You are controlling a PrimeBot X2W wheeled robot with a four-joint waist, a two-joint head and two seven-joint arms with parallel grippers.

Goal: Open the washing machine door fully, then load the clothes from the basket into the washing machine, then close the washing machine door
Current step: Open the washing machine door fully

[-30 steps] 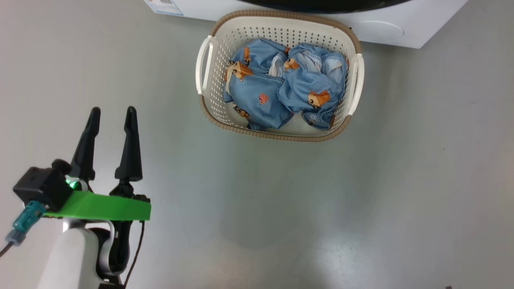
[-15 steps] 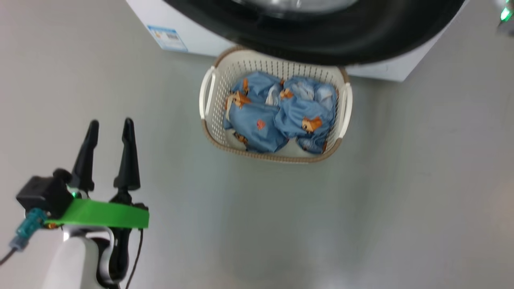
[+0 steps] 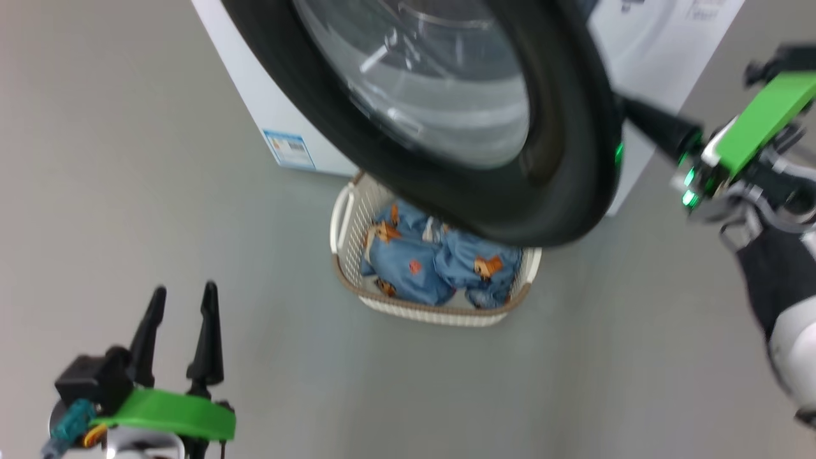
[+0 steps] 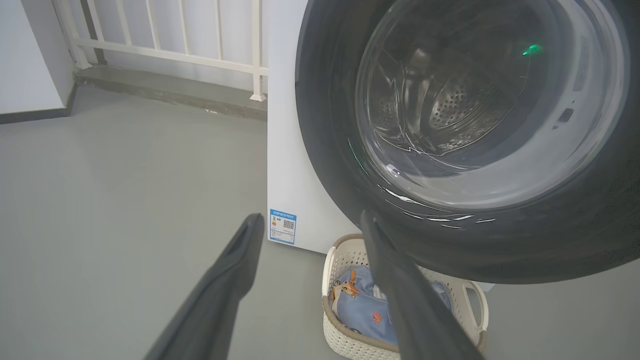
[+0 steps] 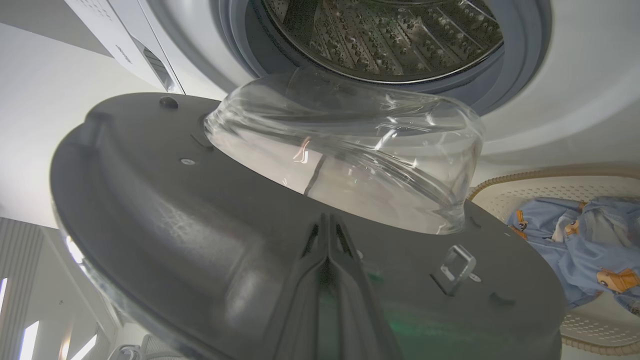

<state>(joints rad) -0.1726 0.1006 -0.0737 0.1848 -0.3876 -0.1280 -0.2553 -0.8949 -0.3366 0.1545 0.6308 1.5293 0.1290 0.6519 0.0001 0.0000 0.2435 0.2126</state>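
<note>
The washing machine door (image 3: 561, 159) stands partly open, over the basket (image 3: 440, 313), which sits on the grey floor (image 3: 127, 223) just before the washing machine (image 3: 271, 108). The 2 blue clothes (image 3: 408, 274) lie inside the basket. The right gripper (image 5: 327, 220) has its 2 fingers pressed together, the tips against the dark inner face of the door, below the glass bowl (image 5: 350, 150). The left gripper (image 3: 184, 288) hangs spread and empty, well apart from the basket.

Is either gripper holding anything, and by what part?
Nothing is held. The left gripper is open and empty; the right gripper, fingers shut, lies against the inner face of the washing machine door.
</note>
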